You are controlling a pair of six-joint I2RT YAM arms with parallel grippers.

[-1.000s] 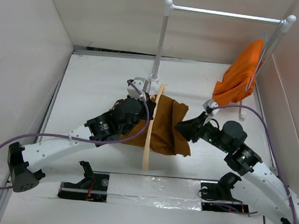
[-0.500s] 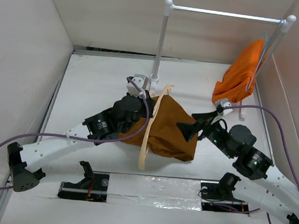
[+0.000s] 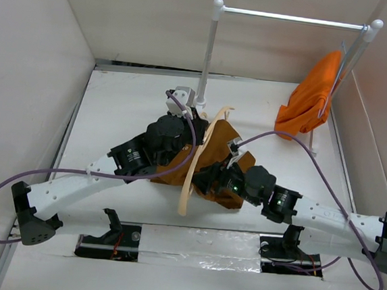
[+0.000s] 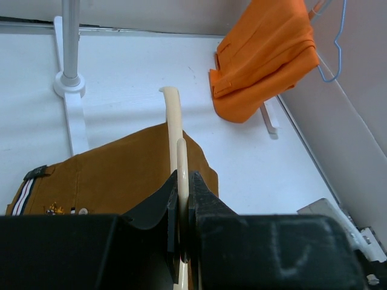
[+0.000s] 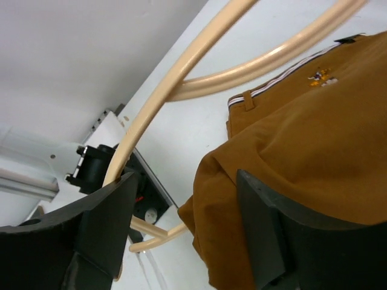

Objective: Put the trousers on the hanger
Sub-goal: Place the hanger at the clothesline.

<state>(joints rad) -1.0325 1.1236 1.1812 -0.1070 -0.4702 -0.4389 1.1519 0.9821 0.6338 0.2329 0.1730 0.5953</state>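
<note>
The rust-brown trousers (image 3: 218, 146) lie crumpled mid-table, their striped waistband (image 4: 25, 192) showing in the left wrist view. The beige wooden hanger (image 3: 188, 180) lies across them, running from near to far. My left gripper (image 3: 196, 133) is shut on the hanger's arm (image 4: 176, 130), pinching it between both pads. My right gripper (image 3: 208, 178) is well above the table at the trousers' near edge. Its jaws stand wide apart, with a fold of the trousers (image 5: 290, 151) lying between the fingers (image 5: 103, 223). The hanger's curved arms (image 5: 181, 66) pass just beyond. Its hook is hidden.
A white garment rack (image 3: 204, 64) stands at the back, its foot (image 4: 75, 124) beside the trousers. An orange garment (image 3: 312, 94) on a thin wire hanger hangs from the rack's right end. White walls enclose the table on the left, back and right.
My right gripper let go of the trousers' right side, opened, and swung down to their near edge by the hanger. My left gripper carried the hanger slightly farther back.
</note>
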